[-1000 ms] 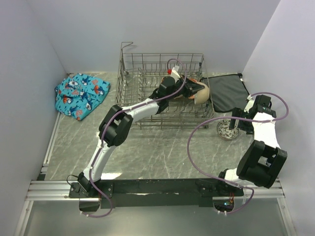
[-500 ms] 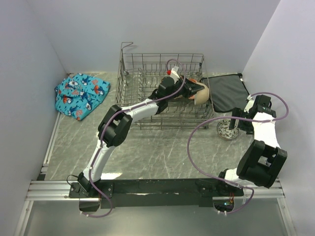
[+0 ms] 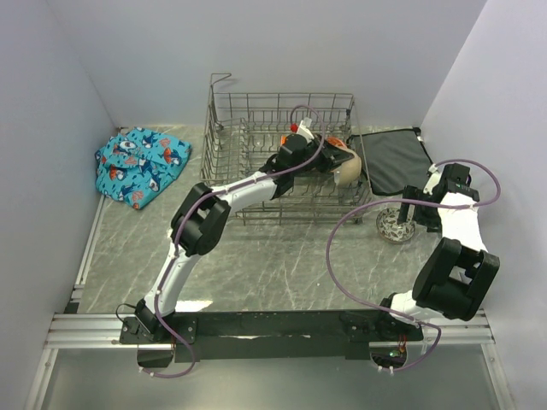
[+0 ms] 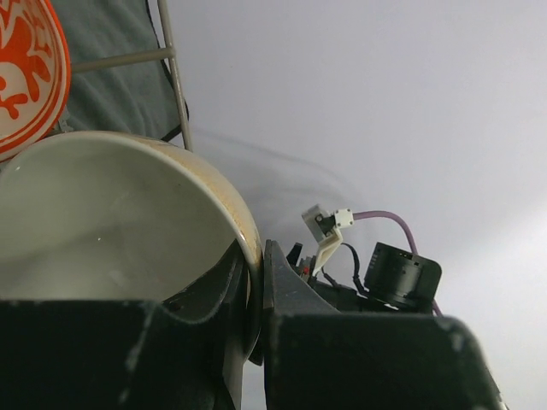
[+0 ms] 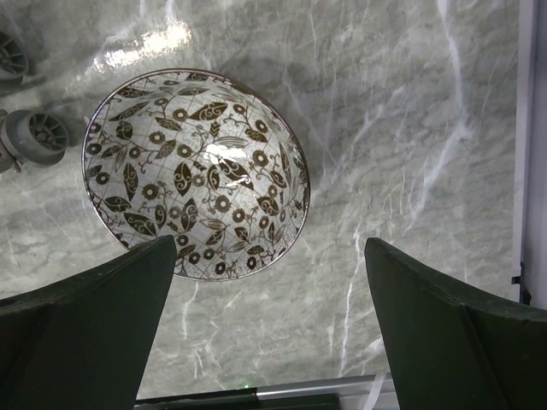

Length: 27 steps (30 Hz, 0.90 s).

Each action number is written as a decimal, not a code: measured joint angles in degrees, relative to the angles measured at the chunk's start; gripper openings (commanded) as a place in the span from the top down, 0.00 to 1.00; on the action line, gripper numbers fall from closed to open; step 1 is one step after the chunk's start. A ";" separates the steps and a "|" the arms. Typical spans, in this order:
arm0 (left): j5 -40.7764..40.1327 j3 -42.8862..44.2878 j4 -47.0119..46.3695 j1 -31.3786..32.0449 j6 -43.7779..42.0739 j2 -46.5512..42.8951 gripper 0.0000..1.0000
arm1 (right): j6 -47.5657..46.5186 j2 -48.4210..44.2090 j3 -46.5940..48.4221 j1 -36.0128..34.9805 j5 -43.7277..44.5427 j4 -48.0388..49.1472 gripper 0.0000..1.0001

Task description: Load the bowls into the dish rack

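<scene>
Three in view: cream bowl (image 4: 111, 213) tilted at dish rack (image 3: 282, 96) right end, rim pinched in L gripper (image 4: 254, 282); orange-red bowl (image 4: 26, 77) just beside, in rack; leaf-print bowl (image 5: 197, 171) on table (image 5: 410, 128) off rack's near-right corner, R gripper (image 5: 269, 256) spread wide above, bare marble around.

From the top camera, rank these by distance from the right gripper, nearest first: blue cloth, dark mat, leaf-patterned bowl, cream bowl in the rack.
1. Leaf-patterned bowl, on the table directly at the right gripper.
2. Dark mat, just beyond, right of the dish rack.
3. Cream bowl, at the rack's right end, in the left gripper.
4. Blue cloth, far left.
</scene>
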State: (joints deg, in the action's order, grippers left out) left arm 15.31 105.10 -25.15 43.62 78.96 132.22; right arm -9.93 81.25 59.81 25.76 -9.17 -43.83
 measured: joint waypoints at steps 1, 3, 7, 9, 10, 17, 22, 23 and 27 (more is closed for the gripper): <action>-0.28 0.26 0.35 0.13 -0.37 0.00 0.99 | 0.00 0.00 0.00 0.00 0.00 0.11 0.00; -0.68 0.96 1.29 0.31 -1.44 0.13 0.99 | 0.00 0.00 0.00 0.00 0.02 0.17 0.00; -1.95 2.05 3.30 0.35 -2.82 0.70 0.99 | 0.00 0.00 0.00 0.00 0.04 0.31 0.00; -2.16 2.05 3.72 0.35 -2.84 0.79 0.99 | 0.00 0.00 0.00 0.00 0.04 0.55 0.00; -2.19 2.05 3.87 0.35 -2.84 0.79 0.99 | 0.00 0.00 0.00 0.00 0.04 0.70 0.00; -2.16 2.10 4.00 0.26 -2.78 0.81 0.99 | -0.02 0.92 0.02 0.00 0.13 1.03 0.00; -1.38 2.19 3.65 -0.17 -1.66 1.29 0.99 | -0.07 2.01 0.07 0.00 0.59 1.03 0.00; -0.83 2.19 3.34 -0.37 -1.25 1.49 0.99 | -0.09 2.12 0.09 0.00 0.72 1.03 0.00; 1.99 2.16 2.08 -1.31 0.04 2.08 0.99 | -0.26 2.27 0.09 0.00 1.33 1.05 0.00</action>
State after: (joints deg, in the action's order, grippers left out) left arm 17.30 107.26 -23.07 42.30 79.00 134.30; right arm -10.20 83.53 59.90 25.76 -7.84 -42.78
